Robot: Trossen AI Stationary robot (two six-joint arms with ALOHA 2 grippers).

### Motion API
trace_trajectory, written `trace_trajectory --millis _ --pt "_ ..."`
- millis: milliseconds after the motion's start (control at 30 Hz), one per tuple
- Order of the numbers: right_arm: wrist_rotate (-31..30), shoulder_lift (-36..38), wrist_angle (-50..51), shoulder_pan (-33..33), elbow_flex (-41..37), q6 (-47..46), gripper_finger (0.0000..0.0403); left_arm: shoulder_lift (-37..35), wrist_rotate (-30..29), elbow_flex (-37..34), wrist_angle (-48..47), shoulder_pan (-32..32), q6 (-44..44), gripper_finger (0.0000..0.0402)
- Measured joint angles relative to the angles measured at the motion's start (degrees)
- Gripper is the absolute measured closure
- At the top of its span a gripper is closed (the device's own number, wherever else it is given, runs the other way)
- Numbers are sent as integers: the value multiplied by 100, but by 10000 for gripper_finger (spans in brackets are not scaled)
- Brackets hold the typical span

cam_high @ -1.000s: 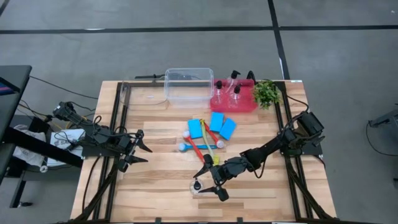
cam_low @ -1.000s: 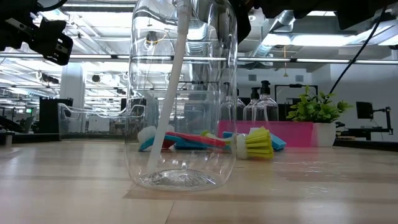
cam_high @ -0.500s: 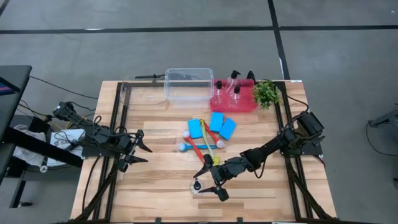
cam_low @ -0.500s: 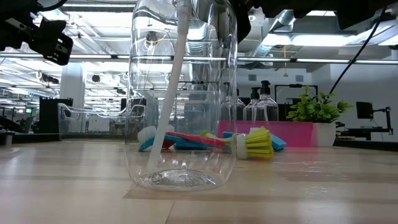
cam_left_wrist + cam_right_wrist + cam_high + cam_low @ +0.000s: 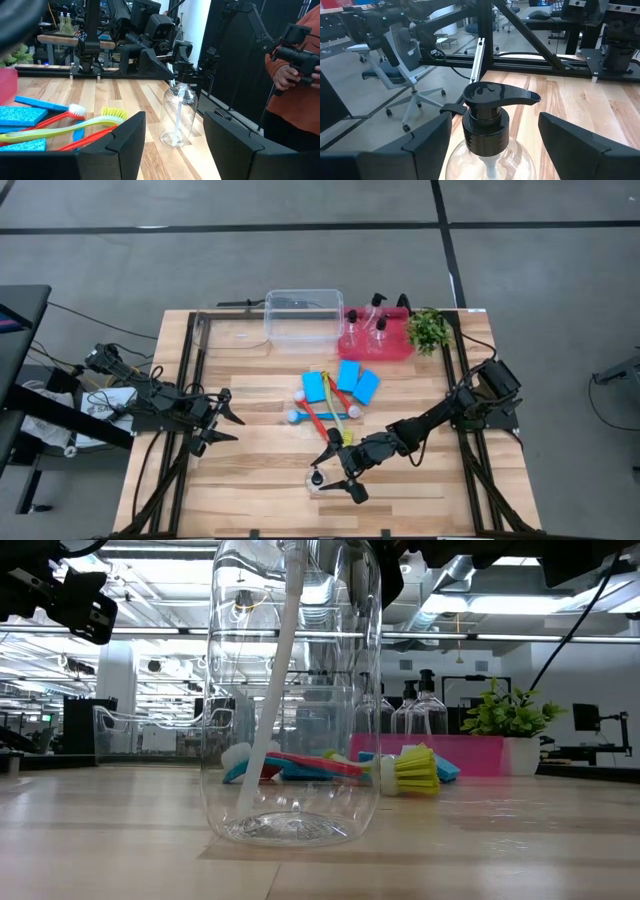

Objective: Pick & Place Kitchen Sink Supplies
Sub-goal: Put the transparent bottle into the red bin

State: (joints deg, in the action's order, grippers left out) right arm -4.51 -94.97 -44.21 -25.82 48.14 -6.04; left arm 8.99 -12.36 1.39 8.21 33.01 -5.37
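Clear rectangular plastic tub [image 5: 303,317] sits at back of wooden bench [image 5: 240,480]; nothing visible inside. Just beside it, red plastic tray [image 5: 375,345] w/ three small clear pump bottles [image 5: 379,330] standing upright in it. Small leafy green plant [image 5: 429,329] stands next to tray, at bench's back right corner.

Mid-bench: three bright blue rectangular sponges [image 5: 347,376] lie close together, w/ thin red, blue & yellow-green long-handled brushes [image 5: 322,416] crossed over each other just in front of them.

Fourth clear bottle w/ black pump top [image 5: 318,480] stands upright near front edge of bench, apart from the rest. Right gripper [image 5: 340,469] is around it, fingers [image 5: 427,142] spread either side of the pump neck, not clamped on it.

Left gripper [image 5: 222,421] waits over left side of bench, fingers wide apart, holding nothing.
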Motion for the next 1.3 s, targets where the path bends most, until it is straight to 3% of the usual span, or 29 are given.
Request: trace_trajectory --millis 400,1300 --pt "-4 -442 -736 61 36 -348 112 9 0 0 4 -2 0 199" --pt "15 -451 -459 87 245 -293 113 13 -2 0 46 0 0 199"
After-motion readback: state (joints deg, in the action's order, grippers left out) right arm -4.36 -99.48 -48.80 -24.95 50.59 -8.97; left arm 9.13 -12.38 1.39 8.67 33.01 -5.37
